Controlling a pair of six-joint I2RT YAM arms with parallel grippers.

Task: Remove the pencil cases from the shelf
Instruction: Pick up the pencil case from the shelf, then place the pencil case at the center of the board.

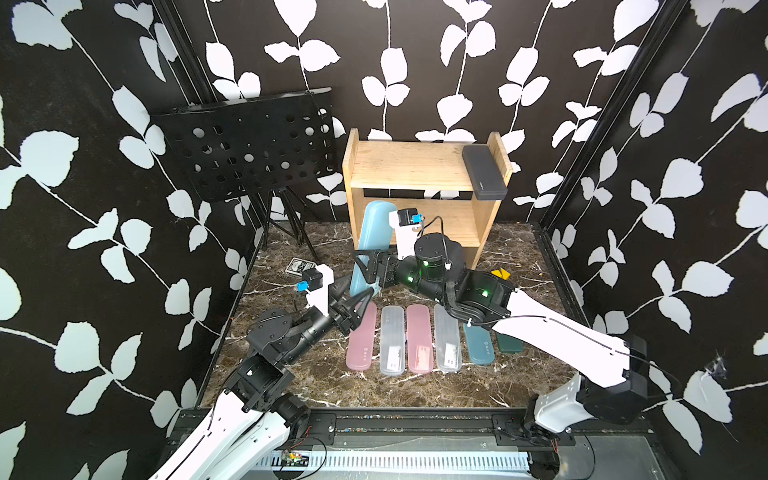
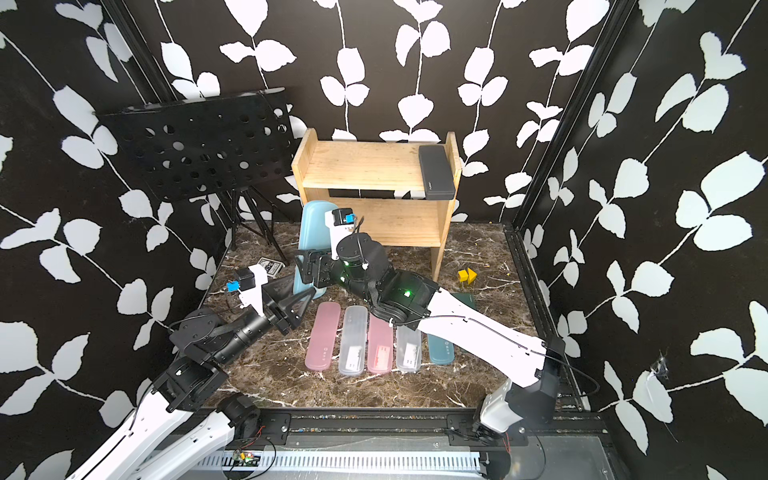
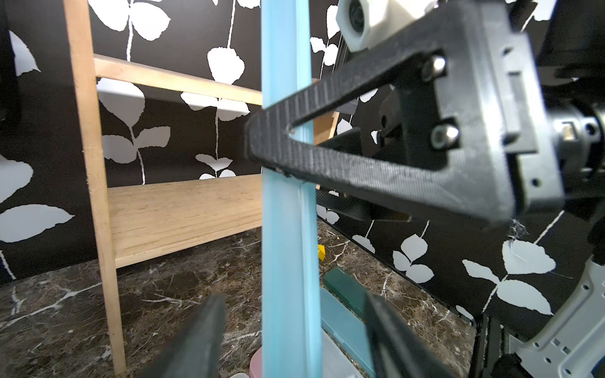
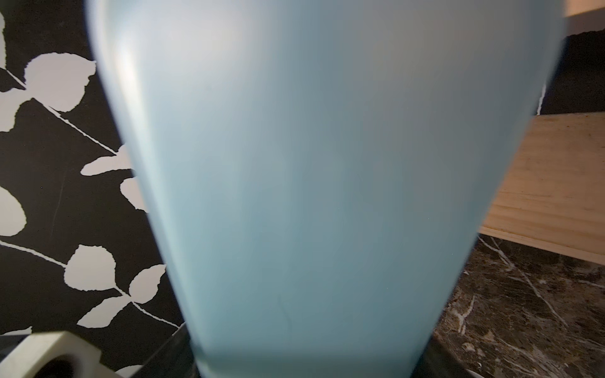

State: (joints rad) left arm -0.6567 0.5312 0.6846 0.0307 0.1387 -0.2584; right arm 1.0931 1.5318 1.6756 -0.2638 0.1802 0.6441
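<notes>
The light blue pencil case is off the shelf. It is held on end, leaning a little, in front of the shelf's left side panel, with its lower end well above the marble table. My right gripper is clamped on it across the narrow edges at about mid-height. In the left wrist view one ribbed finger lies across the near edge of the case, and in the right wrist view the case fills most of the picture. My left gripper is released, its two fingers standing apart on either side of the case's narrow edge and clear of it. One dark grey pencil case lies on the shelf's top tier, against the right side panel, with its near end hanging over the front edge. On the table in front of the shelf six cases lie side by side: a pink case, a frosted white case, a second pink case, a second frosted white case, a teal case and a dark green case, the last two partly under my right arm. Left of the shelf stands a black perforated music stand, with a small patterned card box on the table near its legs. A yellow block lies near the shelf's right leg.
</notes>
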